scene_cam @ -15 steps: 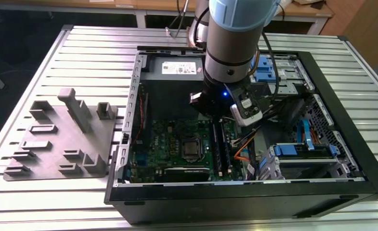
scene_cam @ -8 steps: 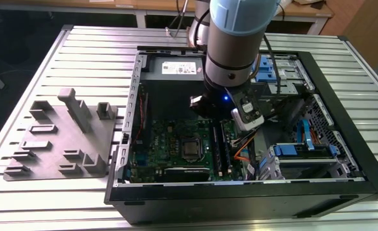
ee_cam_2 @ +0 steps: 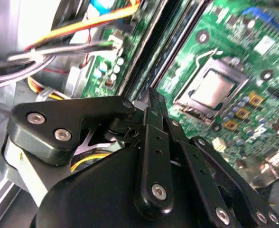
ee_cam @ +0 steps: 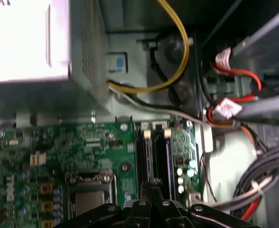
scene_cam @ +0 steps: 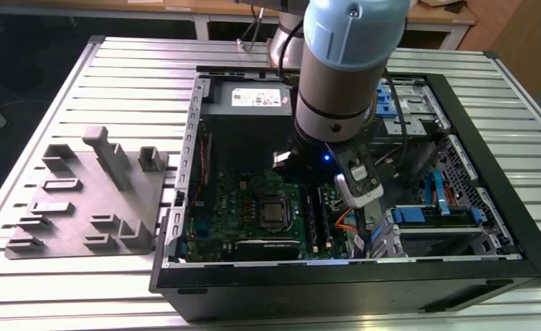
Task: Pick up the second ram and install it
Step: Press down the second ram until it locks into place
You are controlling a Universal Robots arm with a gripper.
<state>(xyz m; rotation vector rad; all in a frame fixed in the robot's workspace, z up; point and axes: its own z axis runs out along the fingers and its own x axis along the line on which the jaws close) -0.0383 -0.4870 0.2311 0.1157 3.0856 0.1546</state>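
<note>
My gripper (ee_cam_2: 151,95) (ee_cam: 151,184) is low inside the open computer case (scene_cam: 491,172), and its black fingers are shut together right over the motherboard's long memory slots (scene_cam: 317,217). In the first wrist view a thin dark strip, the second ram (ee_cam: 148,156), runs on from between the fingertips along the slot nearer the processor socket (ee_cam: 89,192). How deep it sits in that slot is hidden. The neighbouring slot (ee_cam: 168,159) holds a dark bluish stick. In the exterior view the arm's wrist (scene_cam: 339,103) covers the fingers.
The grey fixture plate (scene_cam: 86,200) lies on the table at the exterior view's left, outside the case. The power supply (scene_cam: 251,96) and yellow, red and grey cables (ee_cam: 177,57) crowd one end of the slots. A drive cage (scene_cam: 435,221) stands beside them.
</note>
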